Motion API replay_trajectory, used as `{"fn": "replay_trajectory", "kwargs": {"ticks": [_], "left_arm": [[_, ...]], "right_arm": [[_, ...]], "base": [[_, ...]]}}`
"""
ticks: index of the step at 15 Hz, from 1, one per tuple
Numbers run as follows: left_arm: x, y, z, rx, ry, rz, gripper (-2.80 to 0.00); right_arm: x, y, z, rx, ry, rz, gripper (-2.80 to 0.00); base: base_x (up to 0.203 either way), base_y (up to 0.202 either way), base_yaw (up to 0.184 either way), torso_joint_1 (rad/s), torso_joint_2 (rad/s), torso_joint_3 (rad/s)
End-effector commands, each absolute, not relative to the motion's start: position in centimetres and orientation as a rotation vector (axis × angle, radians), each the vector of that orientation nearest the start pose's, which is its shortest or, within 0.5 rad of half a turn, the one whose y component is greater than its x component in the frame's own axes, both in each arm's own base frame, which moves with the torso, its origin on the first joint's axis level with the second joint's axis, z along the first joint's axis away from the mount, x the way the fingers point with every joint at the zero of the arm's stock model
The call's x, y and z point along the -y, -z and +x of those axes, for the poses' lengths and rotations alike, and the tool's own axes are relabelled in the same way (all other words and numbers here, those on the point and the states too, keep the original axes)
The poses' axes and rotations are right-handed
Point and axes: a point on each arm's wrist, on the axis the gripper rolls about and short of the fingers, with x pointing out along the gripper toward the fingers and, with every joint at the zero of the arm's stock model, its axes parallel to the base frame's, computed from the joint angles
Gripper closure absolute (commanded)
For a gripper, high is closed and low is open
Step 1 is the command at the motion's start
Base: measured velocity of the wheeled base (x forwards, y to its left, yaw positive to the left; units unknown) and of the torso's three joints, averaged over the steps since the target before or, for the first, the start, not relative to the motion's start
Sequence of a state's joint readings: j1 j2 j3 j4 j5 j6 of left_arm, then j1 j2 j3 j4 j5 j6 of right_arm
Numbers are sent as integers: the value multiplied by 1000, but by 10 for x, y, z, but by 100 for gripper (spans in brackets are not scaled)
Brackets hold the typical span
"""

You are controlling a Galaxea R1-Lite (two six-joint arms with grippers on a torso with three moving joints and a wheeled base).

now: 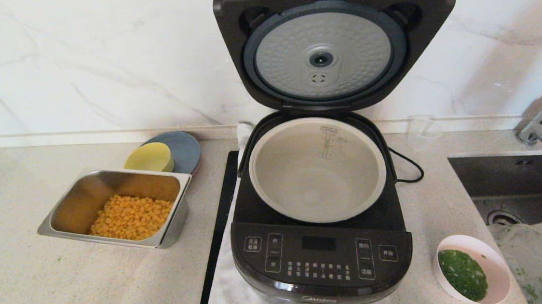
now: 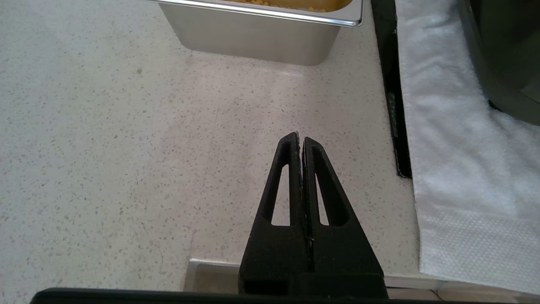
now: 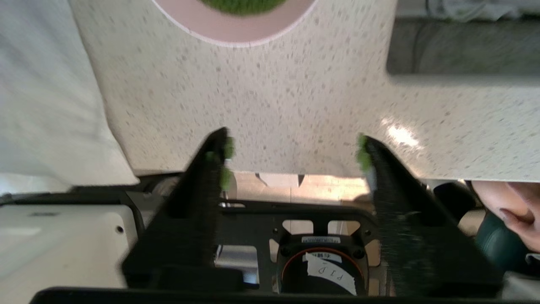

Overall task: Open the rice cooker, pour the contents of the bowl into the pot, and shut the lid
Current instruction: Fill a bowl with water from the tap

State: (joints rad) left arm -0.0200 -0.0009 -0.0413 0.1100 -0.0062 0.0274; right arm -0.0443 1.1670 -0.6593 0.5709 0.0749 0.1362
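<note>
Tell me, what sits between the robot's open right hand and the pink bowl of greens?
Nothing: in the right wrist view only bare speckled counter separates the right hand from the pink bowl.

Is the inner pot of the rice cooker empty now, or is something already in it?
Empty: the pot shows only its bare grey inside.

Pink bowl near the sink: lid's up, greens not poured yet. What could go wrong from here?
1. The bowl sits close to the counter's front edge beside the sink; a clumsy grasp might knock it off.
2. The open right claw already carries green bits; more greens may stick.
3. A tilted carry could spill before the pot.
</note>
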Motion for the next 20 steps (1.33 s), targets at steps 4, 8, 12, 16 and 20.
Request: {"fn": "replay_trajectory", "kwargs": {"ticks": [4,8,12,16,20], "left_arm": [[0,-76,-26,-67,27,28,0],[0,-76,-26,-67,27,28,0],[0,-76,-26,-67,27,28,0],[0,-76,-26,-67,27,28,0],[0,-76,-26,-67,28,28,0]], "right_arm": [[3,-137,132,-1167,49,192,-280],[4,-121,142,-1180,53,193,-280],[4,-113,153,-1202,56,195,-280],[5,-103,169,-1189,62,192,-280],[6,-105,175,-1177,65,193,-280]], "base": [[0,0,0,0,0,0],[0,0,0,0,0,0],[0,0,0,0,0,0],[0,0,0,0,0,0],[0,0,0,0,0,0]]}}
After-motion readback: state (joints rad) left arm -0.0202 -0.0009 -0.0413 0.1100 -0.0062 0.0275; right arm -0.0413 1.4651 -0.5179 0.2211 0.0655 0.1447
